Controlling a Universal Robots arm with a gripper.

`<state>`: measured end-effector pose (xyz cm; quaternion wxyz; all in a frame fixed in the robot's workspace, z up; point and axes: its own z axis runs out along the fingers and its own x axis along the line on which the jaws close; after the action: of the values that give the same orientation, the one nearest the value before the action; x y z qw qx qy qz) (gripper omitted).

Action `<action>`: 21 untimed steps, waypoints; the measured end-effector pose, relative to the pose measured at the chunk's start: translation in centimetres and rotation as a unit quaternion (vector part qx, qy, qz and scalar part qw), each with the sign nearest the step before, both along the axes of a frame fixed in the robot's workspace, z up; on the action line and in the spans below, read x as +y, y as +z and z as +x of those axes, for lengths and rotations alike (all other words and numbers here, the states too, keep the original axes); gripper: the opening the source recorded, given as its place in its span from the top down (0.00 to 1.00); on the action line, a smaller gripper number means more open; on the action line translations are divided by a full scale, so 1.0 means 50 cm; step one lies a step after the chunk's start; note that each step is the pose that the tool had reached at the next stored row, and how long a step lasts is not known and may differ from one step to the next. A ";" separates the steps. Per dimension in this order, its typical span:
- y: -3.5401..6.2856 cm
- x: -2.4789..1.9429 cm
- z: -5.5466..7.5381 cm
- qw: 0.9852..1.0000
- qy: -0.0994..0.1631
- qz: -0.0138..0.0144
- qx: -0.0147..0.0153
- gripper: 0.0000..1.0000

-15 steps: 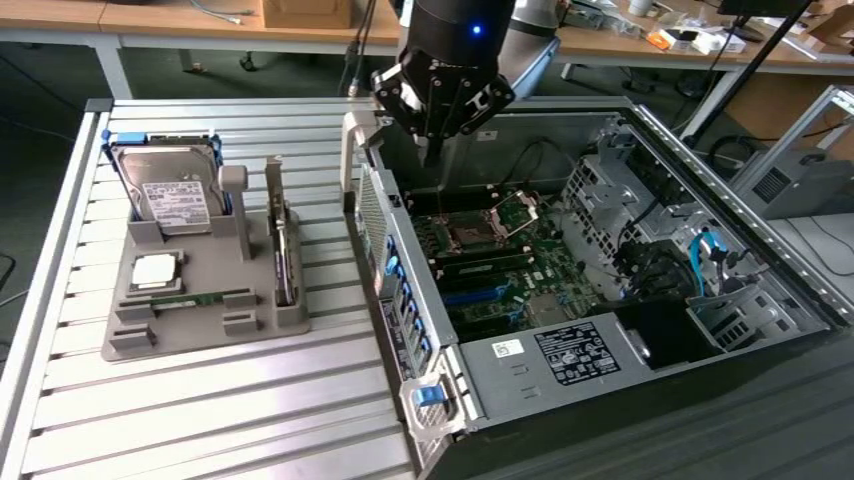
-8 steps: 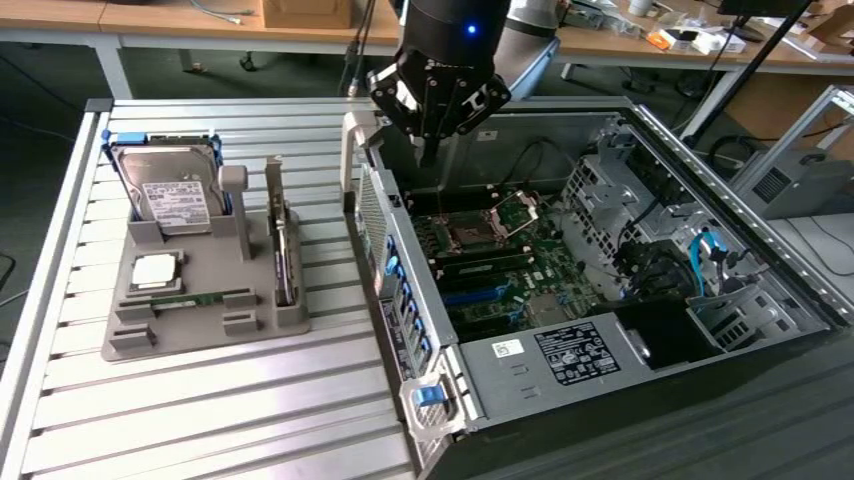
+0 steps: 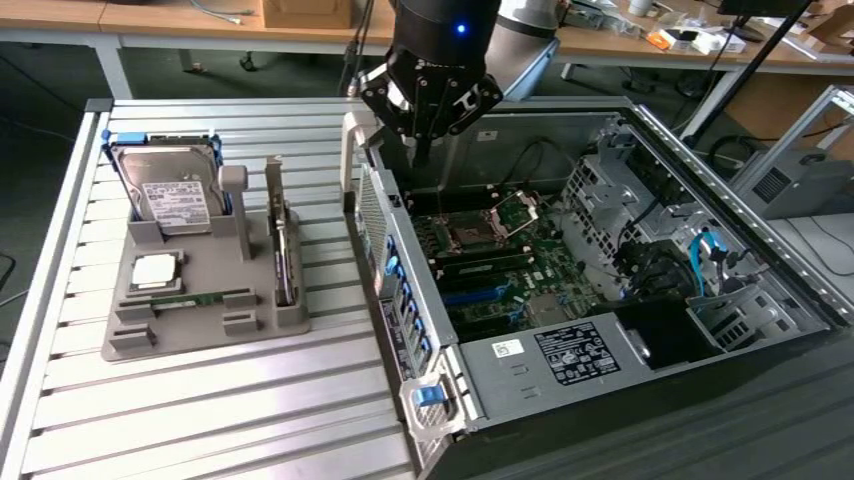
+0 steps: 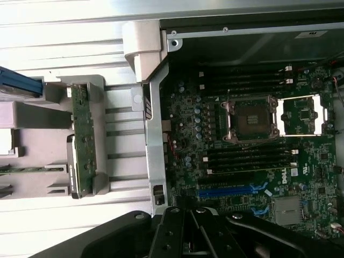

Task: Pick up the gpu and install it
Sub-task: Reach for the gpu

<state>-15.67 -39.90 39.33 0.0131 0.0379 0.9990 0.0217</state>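
The jaws were pinched together with nothing between them. They hung point-down over the rear wall of the case [image 3: 378, 215], about where the case meets the parts side of the surface. They had no grip on anything, so I'd say the pick hadn't started yet.

The case lay on its side with the panel off. That makes sense to me, since it put the board [image 3: 497, 262] face-up so a card can drop straight into it. In the wrist view the blue slot [image 4: 226, 191] sat near that rear wall and looked empty, as far as I could tell. The socket [image 4: 251, 119] was flipped open and bare too.

The gpu [image 3: 280, 245] was on the other side of the wall, standing on its long edge in a groove of the grey holder [image 3: 200, 335]. It was near the case but not touching it. My guess is it was parked upright so the top edge sticks out for a pinch from above. From the wrist view it was just a thin green strip seen edge-on.

The same holder carried the drive [image 3: 174, 195] propped upright at the far end. The chip [image 3: 156, 270] lay flat in its own pocket and the memory stick [image 3: 194, 298] stood on its long edge in its slots.

All of it sat on a ribbed aluminium surface [image 3: 240, 420], with the holder on the exterior view's left and the case on its right. Behind that were wooden benches [image 3: 174, 20] with cables and boxes on them. It looked like a typical lab room.
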 end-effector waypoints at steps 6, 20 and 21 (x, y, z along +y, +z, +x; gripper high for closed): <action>0.000 0.0000 -0.006 1.000 0.000 0.000 0.000 0.89; 0.000 0.0000 -0.015 1.000 0.000 0.000 0.000 0.89; 0.000 0.0000 -0.016 1.000 0.000 0.000 0.000 0.89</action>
<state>-16.47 -39.89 39.33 0.0131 0.0379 0.9990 0.0217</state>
